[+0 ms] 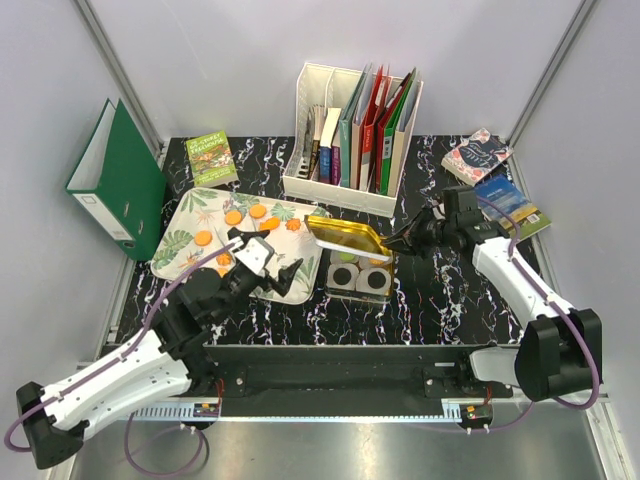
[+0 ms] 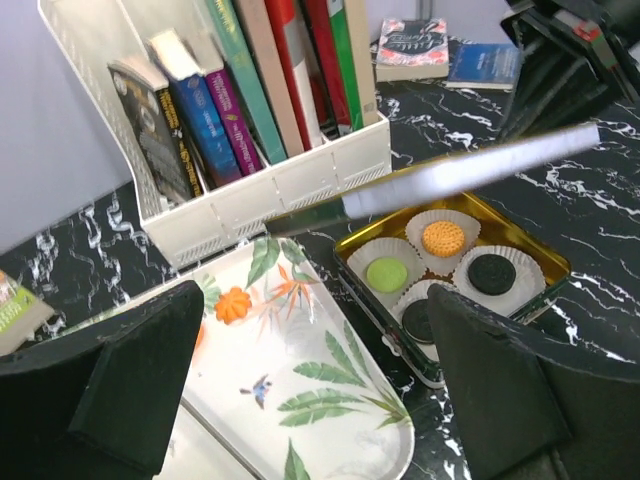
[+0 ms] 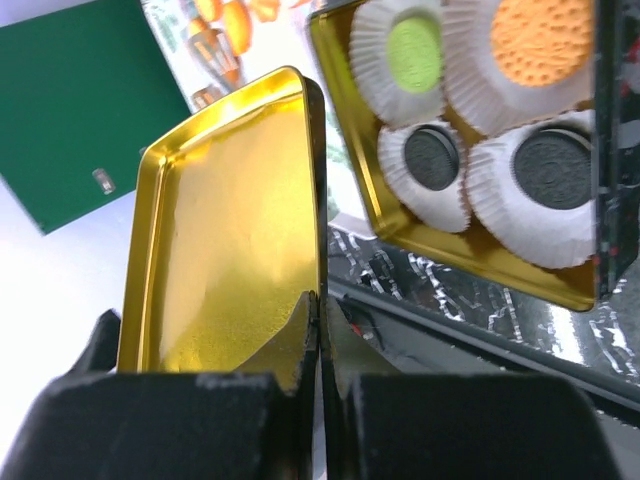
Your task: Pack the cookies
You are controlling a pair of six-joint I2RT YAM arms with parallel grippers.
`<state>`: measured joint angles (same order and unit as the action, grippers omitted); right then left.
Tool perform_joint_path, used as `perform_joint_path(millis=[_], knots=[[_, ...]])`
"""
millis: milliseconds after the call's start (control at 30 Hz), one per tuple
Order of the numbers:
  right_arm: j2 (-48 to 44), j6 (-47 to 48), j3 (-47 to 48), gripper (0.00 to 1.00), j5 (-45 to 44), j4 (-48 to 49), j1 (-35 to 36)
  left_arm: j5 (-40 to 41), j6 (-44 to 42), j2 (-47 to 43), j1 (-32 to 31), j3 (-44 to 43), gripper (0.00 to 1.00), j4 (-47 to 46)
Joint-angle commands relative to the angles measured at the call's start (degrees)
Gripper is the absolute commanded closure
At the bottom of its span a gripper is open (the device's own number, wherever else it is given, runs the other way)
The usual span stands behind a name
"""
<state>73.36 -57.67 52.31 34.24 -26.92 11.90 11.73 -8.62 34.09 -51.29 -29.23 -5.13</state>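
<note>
Down in the middle of the overhead view sits the gold tin [image 1: 358,297], and it's full: four white paper cups [image 2: 365,256], each with a cookie. The left wrist view gives the clean look: the green cookie [image 2: 386,273], an orange cookie [image 2: 442,238] and two black cookies [image 2: 491,273], all lying flat in their cups.

To the tin's left, the leaf-patterned tray [image 1: 185,240] carries the loose orange cookies [image 1: 258,211], scattered along its upper part. The overhead camera shows several of them; the left wrist camera catches just one and part of another.

Up top, the white file holder [image 1: 340,190] is packed with upright books and folders. Only the overhead view takes in the whole spread, with the green binder [image 1: 125,180] leaning at the far left.

Now the lid [image 1: 345,235]: from above it's a gold sheet tilted over the tin's upper edge. The left wrist view has it as a blurred bar crossing the frame. The right wrist view shows its shiny inside and the right gripper [image 3: 318,322] pinched tight on its rim, fingers pressed together with the metal edge between them.

The left gripper [image 1: 268,258] hangs over the tray's right side, fingers [image 2: 130,380] spread wide, holding nothing.
</note>
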Motion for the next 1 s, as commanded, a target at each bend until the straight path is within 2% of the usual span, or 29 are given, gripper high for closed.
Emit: perform_joint_path(millis=[0, 233, 433, 567, 767, 967], knots=[[-0.5, 0.4, 4.9, 1.00, 8.4, -0.2, -0.9, -7.1, -8.7, -2.6, -0.3, 2.0, 0.01, -6.9], [0.1, 6.9, 8.0, 1.00, 9.3, -3.7, -0.9, -8.6, -18.9, 2.5, -2.0, 2.1, 0.01, -8.2], [1.6, 17.6, 11.8, 1.00, 1.5, -12.7, -1.0, -2.6, -28.2, 8.0, -3.6, 1.9, 0.01, -12.2], [3.1, 21.2, 12.4, 1.00, 2.9, -14.3, -0.9, -0.7, -31.5, 8.5, -3.6, 2.3, 0.01, -14.7], [5.3, 24.2, 12.9, 1.00, 4.7, -15.3, -1.0, -2.8, -34.2, 8.8, -4.2, 2.6, 0.01, -13.8], [6.1, 26.3, 14.6, 1.00, 5.4, -16.9, -0.9, -4.8, -36.6, 10.9, -7.9, 2.9, 0.01, -12.5]])
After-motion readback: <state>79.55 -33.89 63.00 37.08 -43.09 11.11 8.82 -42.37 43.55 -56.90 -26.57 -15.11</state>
